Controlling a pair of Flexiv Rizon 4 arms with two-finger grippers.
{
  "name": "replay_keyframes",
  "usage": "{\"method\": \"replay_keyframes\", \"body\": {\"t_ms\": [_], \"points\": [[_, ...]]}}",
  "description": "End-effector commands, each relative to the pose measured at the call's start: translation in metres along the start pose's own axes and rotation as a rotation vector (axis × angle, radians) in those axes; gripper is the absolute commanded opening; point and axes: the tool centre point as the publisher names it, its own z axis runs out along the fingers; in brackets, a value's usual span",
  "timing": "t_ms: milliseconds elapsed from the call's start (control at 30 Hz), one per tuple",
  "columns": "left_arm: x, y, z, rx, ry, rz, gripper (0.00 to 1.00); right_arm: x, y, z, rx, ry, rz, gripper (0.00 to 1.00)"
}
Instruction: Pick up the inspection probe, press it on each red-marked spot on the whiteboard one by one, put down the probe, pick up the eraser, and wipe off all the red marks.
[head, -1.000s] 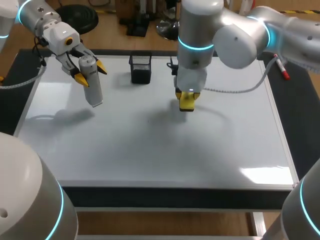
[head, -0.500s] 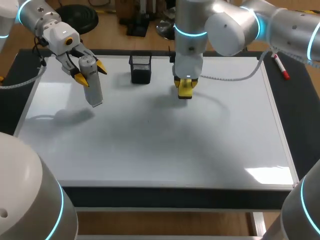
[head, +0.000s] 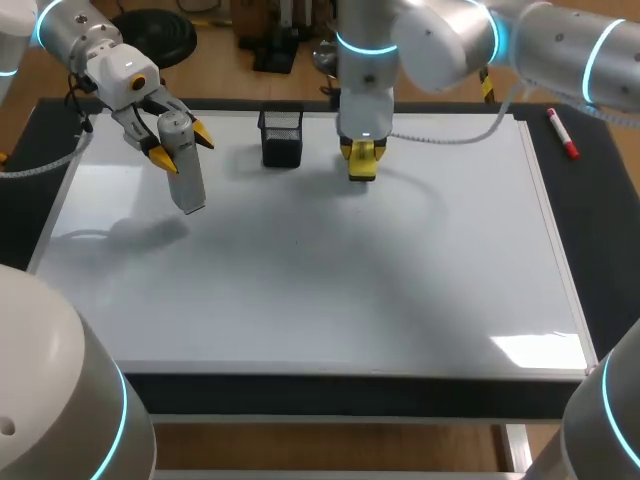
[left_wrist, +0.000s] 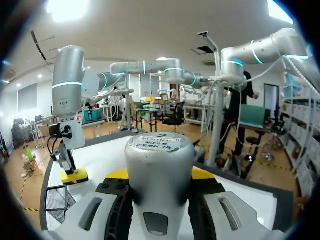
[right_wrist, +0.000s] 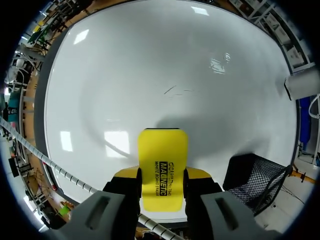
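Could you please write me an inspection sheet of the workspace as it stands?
Surface: whiteboard, no red marks seen; one faint dark scuff.
Job's things: probe held tilted above the board's left; eraser near its far edge.
Clutter: mesh basket on the board; red marker on the table, off the board.
Grippers: left gripper shut on probe; right gripper shut on eraser.
Cables: white cable hangs from the right arm.
Surroundings: a person standing nearby; desks, chairs, shelves and other robot arms.

— What lay on the table (head: 603, 235)?
— I saw a whiteboard (head: 400, 300) covering most of it, a black mesh basket (head: 281, 137) standing near the board's far edge, a red marker (head: 561, 133) beside the board.
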Motion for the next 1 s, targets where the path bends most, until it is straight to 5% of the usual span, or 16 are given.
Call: {"method": "replay_keyframes", "body": {"t_ms": [33, 967, 1000], "points": [[0.000, -0.001, -0.001, 0.000, 0.004, 0.000, 0.00, -0.008, -0.012, 0.004, -0.018, 0.013, -0.002, 0.00], [0.000, -0.001, -0.001, 0.000, 0.004, 0.000, 0.00, -0.010, -0.024, 0.017, 0.000, 0.032, -0.010, 0.00], [0.000, -0.001, -0.001, 0.000, 0.004, 0.000, 0.00, -0.009, -0.025, 0.017, 0.001, 0.032, -0.008, 0.08]]}}
